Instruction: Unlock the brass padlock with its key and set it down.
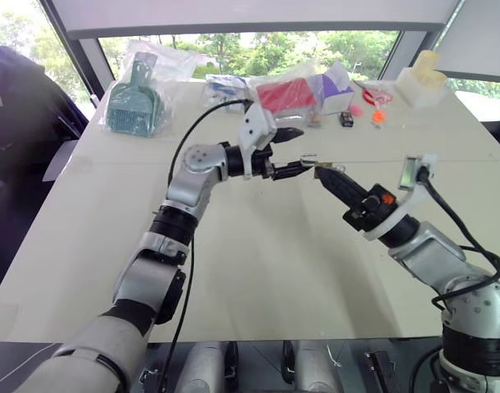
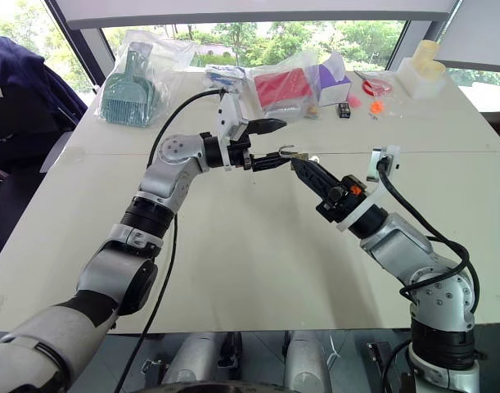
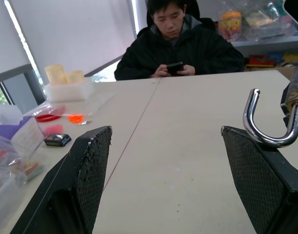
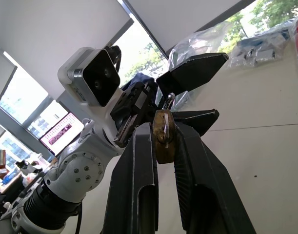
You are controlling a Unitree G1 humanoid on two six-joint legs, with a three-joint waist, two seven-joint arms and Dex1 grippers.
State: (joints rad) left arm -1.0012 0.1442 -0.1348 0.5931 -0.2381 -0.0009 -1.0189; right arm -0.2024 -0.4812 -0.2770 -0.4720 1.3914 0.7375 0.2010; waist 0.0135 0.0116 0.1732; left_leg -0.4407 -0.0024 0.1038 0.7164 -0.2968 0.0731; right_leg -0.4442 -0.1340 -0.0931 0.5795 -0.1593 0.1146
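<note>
My right gripper (image 1: 319, 172) is held up over the middle of the table, shut on the brass padlock (image 4: 164, 136), whose gold body is pinched between the fingertips. The silvery shackle (image 3: 258, 131) stands swung open, with one end free. My left gripper (image 1: 299, 150) reaches in from the left, open. The gap between its fingers (image 3: 90, 161) is empty, and the shackle lies right at the tip of one finger. The key is in the padlock.
Along the far edge of the table (image 1: 258, 262) lie a bagged green dustpan (image 1: 135, 102), a bagged red box (image 1: 286, 94), a purple box (image 1: 335, 86), a small black item (image 1: 346, 119), orange bits (image 1: 378, 116) and a white container (image 1: 421, 78). A person (image 3: 180, 44) sits across the table.
</note>
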